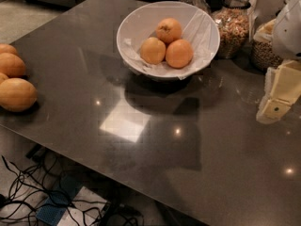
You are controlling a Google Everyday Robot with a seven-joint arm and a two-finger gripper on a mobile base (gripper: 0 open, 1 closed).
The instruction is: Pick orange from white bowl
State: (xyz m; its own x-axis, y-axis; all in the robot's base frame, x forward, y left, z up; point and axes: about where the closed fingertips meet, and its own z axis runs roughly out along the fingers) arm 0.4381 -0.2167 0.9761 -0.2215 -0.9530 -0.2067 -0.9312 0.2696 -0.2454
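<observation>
The white bowl (141,20) stands at the back middle of the dark table, lined with crumpled white paper. Three oranges lie in it. The orange (179,53), the deepest reddish one, is at the front right. A paler one (153,50) is to its left, and one with a dark stem dimple (169,29) sits behind them. My gripper (277,98), cream-coloured, hangs over the table's right edge. It is well to the right of the bowl, a little nearer the camera, and touches nothing.
Several loose oranges (17,94) lie at the table's left edge. A glass jar of nuts (233,25) and another container (263,53) stand just right of the bowl. Cables (28,192) lie on the floor below the front edge.
</observation>
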